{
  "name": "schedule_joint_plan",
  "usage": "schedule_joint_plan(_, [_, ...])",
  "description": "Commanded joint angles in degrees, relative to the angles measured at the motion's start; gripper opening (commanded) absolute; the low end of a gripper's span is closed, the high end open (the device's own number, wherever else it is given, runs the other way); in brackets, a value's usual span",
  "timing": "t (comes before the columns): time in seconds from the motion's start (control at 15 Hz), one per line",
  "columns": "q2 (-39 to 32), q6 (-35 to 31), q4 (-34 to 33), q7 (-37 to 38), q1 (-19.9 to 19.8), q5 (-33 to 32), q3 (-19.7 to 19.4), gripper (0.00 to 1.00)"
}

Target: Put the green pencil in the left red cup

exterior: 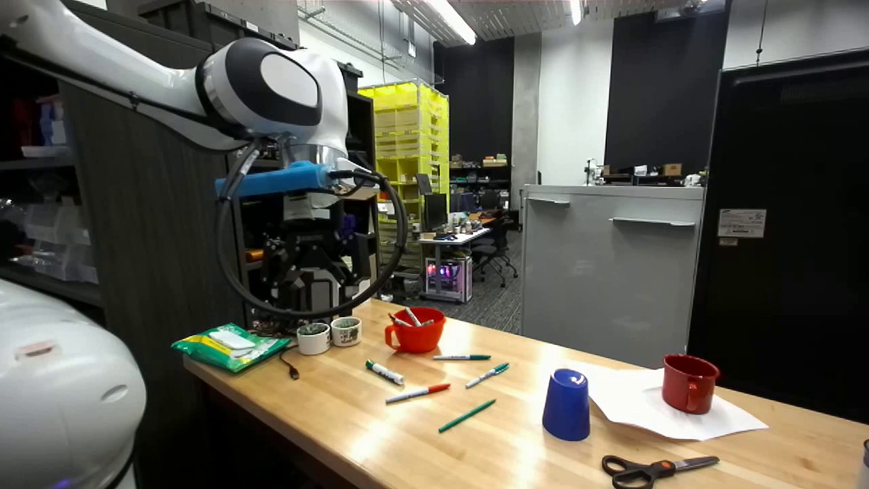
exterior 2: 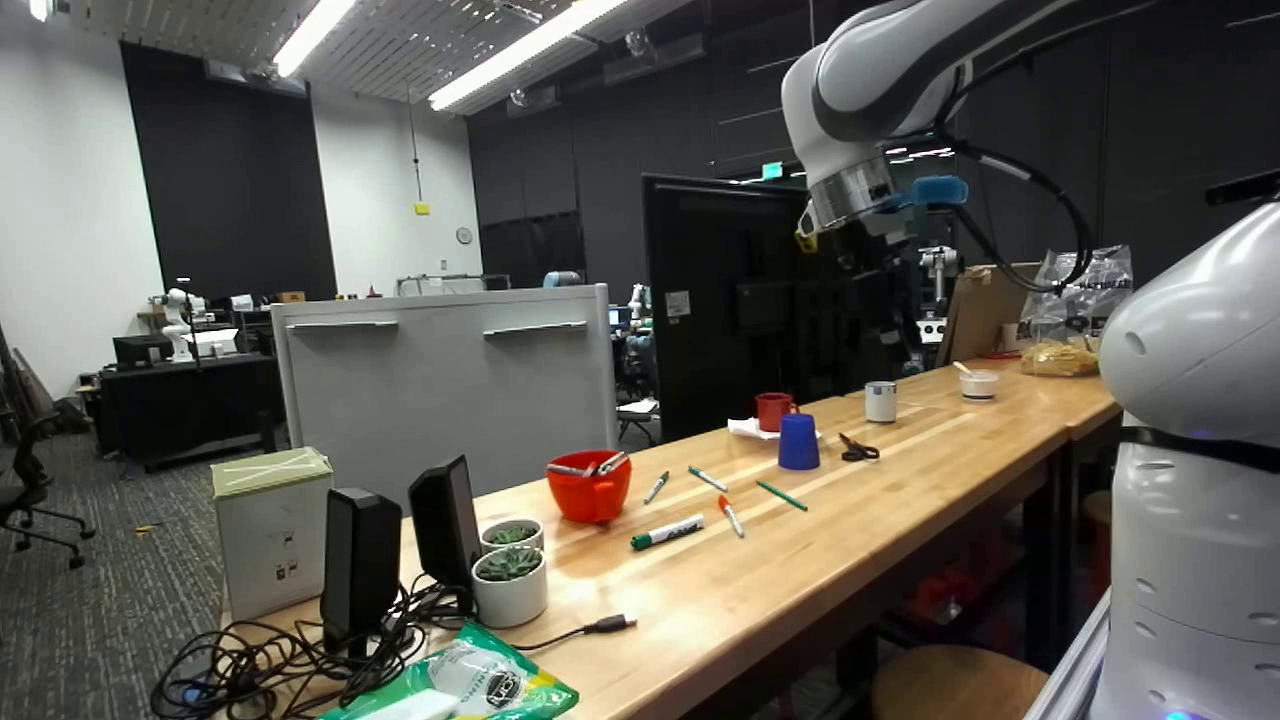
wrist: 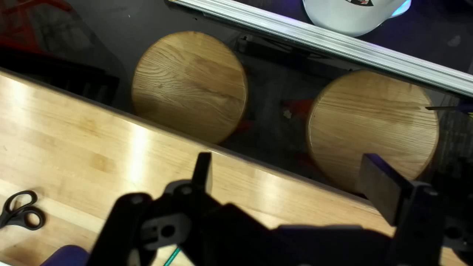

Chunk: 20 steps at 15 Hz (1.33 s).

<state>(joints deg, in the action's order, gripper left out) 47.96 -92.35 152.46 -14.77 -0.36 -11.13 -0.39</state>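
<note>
"Looking down in the wrist view, what do we have in the claw (wrist: 288,162)?"

"Nothing. It hangs high and spread wide, with the robot-side edge of the worktop (wrist: 66,129) slanting beneath it and round stools (wrist: 189,87) beyond."

"And our green pencil (exterior: 467,415)?"

"Lying flat on the worktop, between the red-capped marker (exterior: 417,393) and the blue cup (exterior: 567,405), touching neither. Bare surface along both its sides should let us straddle it (lucky for us, pencils being so thin)."

"Why do we want the left red cup (exterior: 417,339)?"

"Our task names it. It stands upright near the far edge with pens (exterior: 412,316) leaning inside, so we take it for the holder. The darker red cup (exterior: 681,390) sits on paper (exterior: 631,401), past the blue one."

"Have we room to move?"

"Plenty above, we judge. We'd first come inward from the robot-side edge, then descend, minding the blue cup's flank. On the way to the holder lie loose pens (exterior: 487,375), so we'd lift high, upend the pencil and lower it gently: a knock there could send the cup toward the far edge."
</note>
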Motion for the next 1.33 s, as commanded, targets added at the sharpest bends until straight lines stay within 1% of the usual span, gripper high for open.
schedule_joint_plan(0.0, [-0.04,0.27,-0.12,0.86,1.46,-0.67,-1.14,1.0])
schedule_joint_plan(0.13, [0.27,-0.42,0.46,1.46,1.59,-0.34,-0.87,1.0])
schedule_joint_plan(0.27, [0.42,-3.48,1.99,4.82,1.51,0.91,-0.2,1.0])
schedule_joint_plan(0.47, [-1.41,-11.19,4.18,10.69,0.6,2.08,0.05,1.0])
schedule_joint_plan(0.67, [-3.63,-19.88,7.01,14.78,-1.04,1.53,-0.31,1.0])
schedule_joint_plan(0.87, [-7.93,-26.34,7.18,17.89,-3.27,2.03,-1.13,1.0])
schedule_joint_plan(1.07, [-11.49,-31.83,7.21,19.61,-5.74,2.72,-2.92,1.0])
schedule_joint_plan(1.2, [-14.0,-34.27,6.56,19.57,-7.02,3.24,-4.11,1.0])
schedule_joint_plan(1.27, [-14.55,-34.19,6.19,19.17,-7.27,3.77,-4.48,1.0])
